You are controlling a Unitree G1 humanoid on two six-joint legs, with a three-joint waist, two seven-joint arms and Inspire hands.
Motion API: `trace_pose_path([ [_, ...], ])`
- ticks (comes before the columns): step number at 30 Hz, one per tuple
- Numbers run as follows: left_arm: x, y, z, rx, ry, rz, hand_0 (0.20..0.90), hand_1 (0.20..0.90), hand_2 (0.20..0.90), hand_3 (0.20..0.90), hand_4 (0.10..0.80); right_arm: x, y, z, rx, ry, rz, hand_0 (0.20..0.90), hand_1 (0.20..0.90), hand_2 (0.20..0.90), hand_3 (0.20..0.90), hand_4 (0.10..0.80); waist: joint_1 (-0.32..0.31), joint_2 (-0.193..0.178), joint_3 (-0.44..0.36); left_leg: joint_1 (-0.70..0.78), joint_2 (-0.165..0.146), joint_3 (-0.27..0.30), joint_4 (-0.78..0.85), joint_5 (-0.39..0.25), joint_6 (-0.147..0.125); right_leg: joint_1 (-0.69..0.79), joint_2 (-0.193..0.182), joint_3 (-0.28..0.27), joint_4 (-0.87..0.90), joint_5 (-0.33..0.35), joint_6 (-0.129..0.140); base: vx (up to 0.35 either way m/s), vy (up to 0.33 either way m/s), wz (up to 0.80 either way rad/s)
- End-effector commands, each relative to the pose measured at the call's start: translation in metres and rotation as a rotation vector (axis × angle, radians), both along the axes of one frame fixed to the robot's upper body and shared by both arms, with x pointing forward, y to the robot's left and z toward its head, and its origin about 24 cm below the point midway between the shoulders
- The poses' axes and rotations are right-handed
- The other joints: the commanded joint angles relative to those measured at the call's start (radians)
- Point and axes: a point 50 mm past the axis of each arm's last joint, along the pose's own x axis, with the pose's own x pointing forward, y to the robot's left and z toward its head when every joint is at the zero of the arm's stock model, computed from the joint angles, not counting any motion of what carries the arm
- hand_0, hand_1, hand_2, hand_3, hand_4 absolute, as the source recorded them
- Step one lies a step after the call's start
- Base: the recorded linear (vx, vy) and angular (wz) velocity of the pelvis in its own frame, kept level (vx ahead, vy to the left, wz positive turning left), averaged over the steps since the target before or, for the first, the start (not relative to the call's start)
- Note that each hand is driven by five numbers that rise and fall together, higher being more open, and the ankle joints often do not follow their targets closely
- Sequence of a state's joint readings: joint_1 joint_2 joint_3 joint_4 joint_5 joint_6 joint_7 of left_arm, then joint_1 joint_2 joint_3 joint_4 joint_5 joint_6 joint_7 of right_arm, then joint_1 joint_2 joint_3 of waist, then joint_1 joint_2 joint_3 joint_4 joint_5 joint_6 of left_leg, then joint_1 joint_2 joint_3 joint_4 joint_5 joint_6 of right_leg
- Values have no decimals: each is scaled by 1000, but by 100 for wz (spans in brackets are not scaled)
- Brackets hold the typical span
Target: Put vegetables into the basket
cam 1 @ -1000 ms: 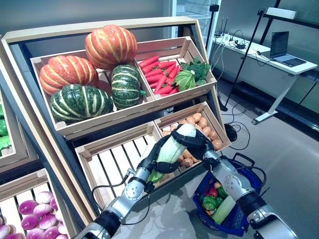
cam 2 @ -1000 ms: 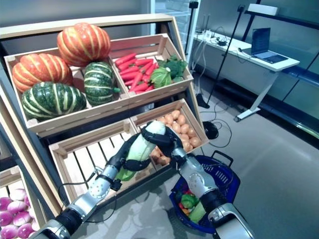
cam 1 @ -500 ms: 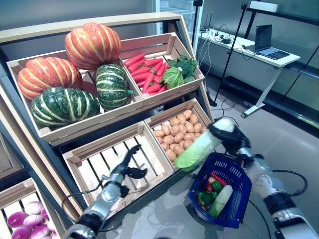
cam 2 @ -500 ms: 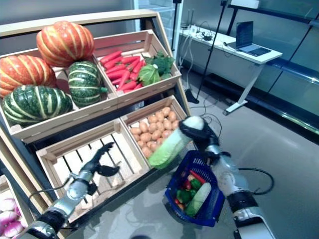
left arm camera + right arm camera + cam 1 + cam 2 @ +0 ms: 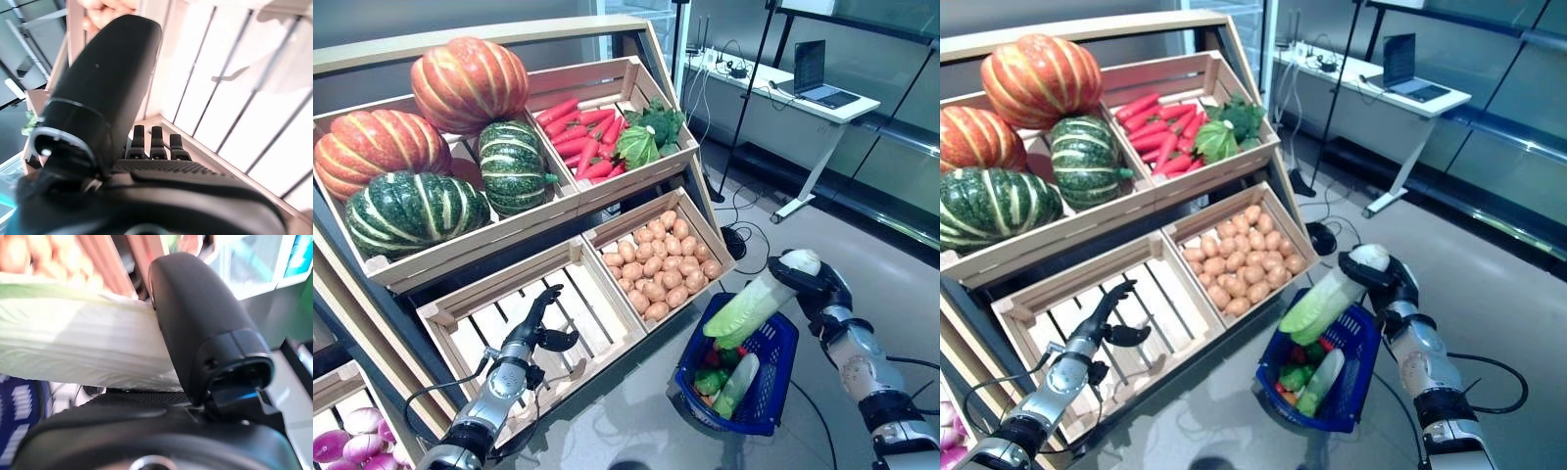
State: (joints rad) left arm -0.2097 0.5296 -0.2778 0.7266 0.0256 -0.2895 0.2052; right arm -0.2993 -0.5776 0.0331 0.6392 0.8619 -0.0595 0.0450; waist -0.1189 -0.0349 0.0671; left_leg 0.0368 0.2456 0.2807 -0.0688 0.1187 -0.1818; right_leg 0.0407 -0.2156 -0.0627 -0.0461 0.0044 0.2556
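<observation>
1. Gripping a napa cabbage [image 5: 754, 305] by its white stem end, the right hand [image 5: 811, 282] has its fingers and thumb curled round it; the leafy green end slants down over the rim of the blue basket [image 5: 771, 388].
2. Lying in the basket on the floor are a pale green cucumber-like vegetable [image 5: 736, 385], green peppers [image 5: 709, 381] and something red — too small to name.
3. Hovering over the empty slatted crate [image 5: 524, 323] on the lower shelf, the left hand [image 5: 540, 326] holds nothing; its fingers are spread and relaxed, thumb apart.
4. Just beside that crate, the neighbouring lower crate holds potatoes [image 5: 658, 268].
5. On the upper shelf, one crate carries orange pumpkins [image 5: 468, 83] and dark green striped squashes [image 5: 416, 209] — the crate next to it holds red carrots [image 5: 578, 139] with a leafy green cabbage [image 5: 638, 147].
6. Well behind the stand, a white desk [image 5: 789, 90] bears an open laptop [image 5: 817, 71].
</observation>
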Motion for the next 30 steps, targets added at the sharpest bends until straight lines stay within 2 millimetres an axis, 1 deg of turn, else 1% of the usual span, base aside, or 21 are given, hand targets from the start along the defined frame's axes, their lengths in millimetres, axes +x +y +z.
trace_pose_path([
  [1,52,-8,82,-93,-320,-54,900,900,900,900,800,25,-31,94,-145,-370,-149,300,300,300,300,400,24,6,64,-159,-14,-35,371,-218,54,-160,45,-58,247,-51,-119,-376,-154,-7],
  [3,60,-16,95,-183,-373,-68,900,900,900,900,800,32,-34,101,-139,-381,-183,300,300,300,300,400,33,9,112,-252,9,-50,501,-266,52,-241,23,-81,371,-93,-133,-326,-124,3],
  [4,61,-19,97,-195,-383,-74,900,900,900,900,800,33,-35,103,-141,-382,-195,300,300,300,300,400,36,8,123,-276,16,-56,536,-279,53,-260,13,-85,406,-104,-137,-230,-111,6],
  [5,63,-23,101,-224,-402,-84,900,900,900,900,800,35,-38,106,-153,-374,-226,300,300,300,300,400,40,8,142,-324,29,-70,602,-308,55,-299,-5,-89,468,-125,-144,-180,-91,-1],
  [7,65,-30,107,-253,-431,-102,900,900,900,900,800,38,-45,110,-160,-364,-266,300,300,300,300,400,44,14,166,-406,48,-101,720,-365,63,-368,-36,-92,588,-169,-154,-151,-71,-1],
  [8,66,-33,110,-263,-439,-116,900,900,900,900,800,38,-49,112,-166,-354,-284,300,300,300,300,400,47,18,174,-436,52,-112,765,-388,67,-396,-48,-93,637,-187,-160,-91,-47,12],
  [10,69,-39,117,-288,-463,-142,900,900,900,900,800,39,-57,120,-155,-362,-312,300,300,300,300,400,52,27,199,-489,52,-128,842,-426,72,-453,-72,-89,731,-216,-164,-83,-23,19],
  [13,74,-49,132,-321,-514,-179,900,900,900,900,800,41,-64,131,-167,-371,-348,300,300,300,300,400,55,41,231,-562,45,-149,949,-479,78,-541,-104,-72,858,-257,-162,-77,-15,20],
  [15,79,-57,148,-338,-555,-223,900,900,900,900,800,42,-71,143,-169,-382,-394,300,300,300,300,400,59,51,257,-632,35,-170,1048,-523,82,-625,-140,-50,965,-289,-159,-91,-22,19],
  [16,79,-57,150,-340,-559,-228,900,900,900,900,800,42,-72,144,-166,-385,-398,300,300,300,300,400,60,52,259,-642,34,-174,1065,-531,82,-636,-143,-47,981,-294,-160,-51,-16,23],
  [18,81,-63,158,-352,-577,-257,900,900,900,900,800,43,-76,151,-159,-381,-425,300,300,300,300,400,61,61,272,-695,34,-193,1150,-570,77,-692,-162,-33,1054,-325,-159,-27,-3,19],
  [21,82,-69,165,-362,-593,-286,900,900,900,900,800,45,-80,155,-162,-351,-451,300,300,300,300,400,59,74,283,-744,32,-214,1222,-601,74,-746,-168,-12,1118,-353,-161,-23,23,8],
  [22,82,-72,169,-361,-609,-300,900,900,900,900,800,45,-83,156,-171,-322,-470,300,300,300,300,400,57,83,292,-773,28,-225,1267,-620,74,-781,-171,-3,1164,-370,-162,44,40,5],
  [23,83,-73,173,-364,-620,-307,900,900,900,900,800,44,-85,155,-174,-304,-485,300,300,300,300,400,57,88,296,-783,30,-236,1310,-662,66,-796,-173,6,1206,-408,-155,45,42,17],
  [24,83,-73,175,-367,-629,-308,900,900,900,900,800,44,-86,155,-170,-293,-495,300,300,300,300,400,57,91,298,-796,29,-240,1329,-672,66,-810,-173,10,1223,-416,-156,53,30,18],
  [25,83,-73,177,-371,-641,-309,900,900,900,900,800,44,-89,156,-168,-289,-508,900,900,900,900,800,57,94,302,-814,26,-245,1355,-683,67,-831,-171,14,1248,-425,-158,-23,26,13],
  [27,83,-72,181,-374,-655,-311,900,900,900,900,800,44,-90,158,-156,-292,-514,900,900,900,900,800,58,98,306,-835,24,-250,1382,-696,69,-856,-170,17,1279,-437,-160,-18,14,1],
  [30,84,-75,187,-363,-661,-328,900,900,900,900,800,44,-91,157,-158,-290,-532,900,900,900,900,800,57,103,311,-879,11,-259,1432,-716,72,-912,-162,21,1340,-454,-159,-41,16,1],
])
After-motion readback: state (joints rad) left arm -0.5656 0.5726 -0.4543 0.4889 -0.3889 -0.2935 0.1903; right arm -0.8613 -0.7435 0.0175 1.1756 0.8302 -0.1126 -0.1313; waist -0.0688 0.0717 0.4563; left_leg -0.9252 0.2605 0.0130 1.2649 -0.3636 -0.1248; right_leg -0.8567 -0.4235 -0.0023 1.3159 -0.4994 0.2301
